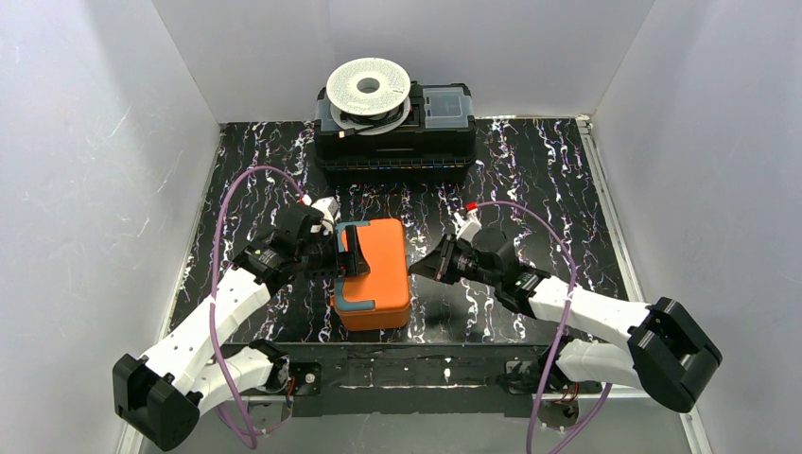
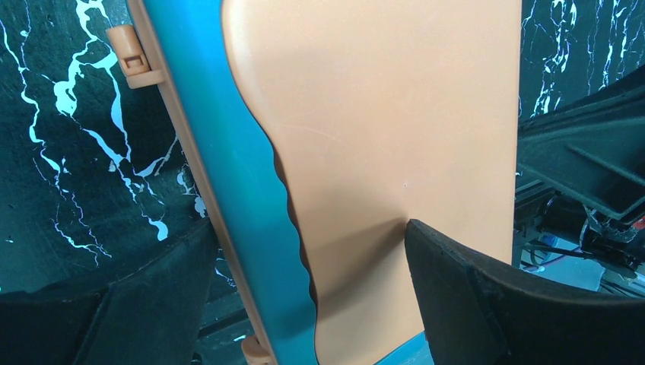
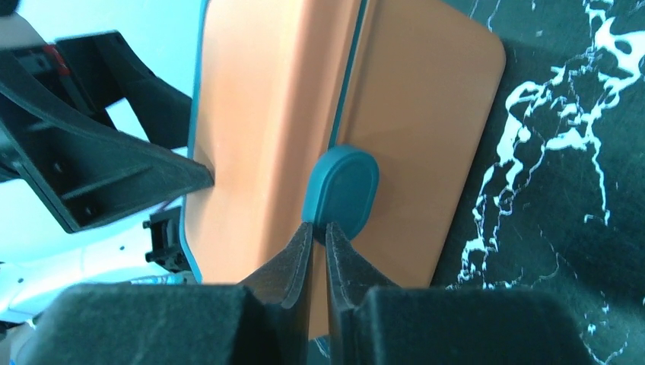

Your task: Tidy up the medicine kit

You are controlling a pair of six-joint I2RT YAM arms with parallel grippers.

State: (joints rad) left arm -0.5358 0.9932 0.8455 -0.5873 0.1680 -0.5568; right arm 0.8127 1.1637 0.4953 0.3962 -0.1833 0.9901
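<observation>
The medicine kit (image 1: pixel 378 274) is an orange box with a teal rim, lying closed at the middle of the mat. My left gripper (image 1: pixel 346 255) is open and straddles its left, hinge edge. In the left wrist view (image 2: pixel 310 226) one finger (image 2: pixel 487 304) rests on the orange lid (image 2: pixel 380 114) and the other (image 2: pixel 137 296) sits beside the teal rim (image 2: pixel 228 152). My right gripper (image 1: pixel 417 269) is shut at the box's right side. In the right wrist view (image 3: pixel 318 226) its tips touch the lower edge of the teal latch (image 3: pixel 342 186).
A black toolbox (image 1: pixel 395 142) stands at the back of the mat with a white spool (image 1: pixel 369 87) on its lid. White walls close in the black marbled mat (image 1: pixel 549 189) on the left, right and back.
</observation>
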